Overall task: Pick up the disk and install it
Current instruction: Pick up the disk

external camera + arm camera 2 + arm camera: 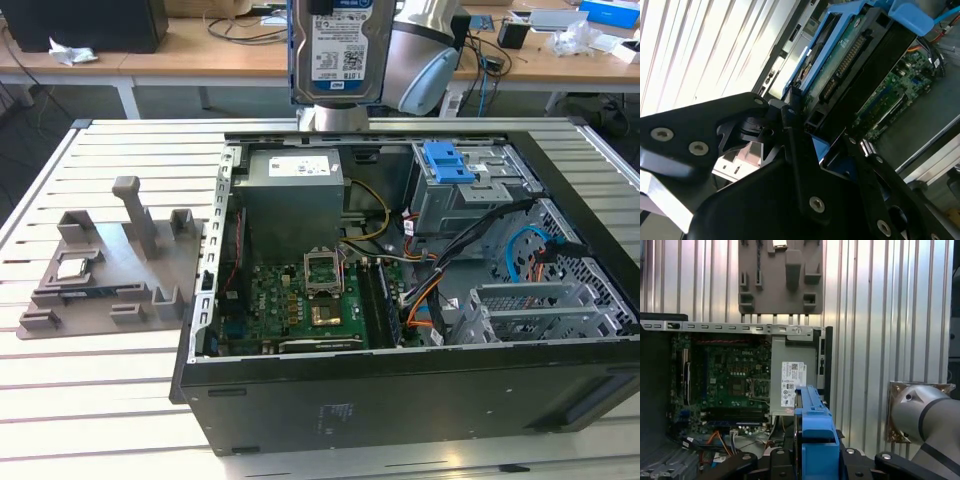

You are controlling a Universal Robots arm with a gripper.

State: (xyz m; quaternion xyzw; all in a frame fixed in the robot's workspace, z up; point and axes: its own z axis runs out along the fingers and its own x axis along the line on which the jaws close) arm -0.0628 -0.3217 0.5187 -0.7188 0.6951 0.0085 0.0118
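Okay, so closest in: in the second wrist view the black gripper [820,137] is clamped on one end of the disk [850,65]. You can see the green board side and the blue side rails running away from the jaws. The pick-up part looks finished to me, and this is the carry stage with the install not yet done. In the first wrist view the blue rail edge of the disk [815,425] hangs over the open computer case [655,370], roughly above the power-supply box [792,370]. In the exterior view the disk [338,45] is held upright, label toward the camera, well clear of the case, with the arm [430,50] bent right behind it. My guess is the tricky bit is getting the rails lined up with the metal drive cage with the blue tab [447,165], which sits toward the exterior view's right, without snagging the loose cables [430,290] around it. Further off, the grey parts holder [110,270] sits on the slatted table [100,400] at the exterior view's left.
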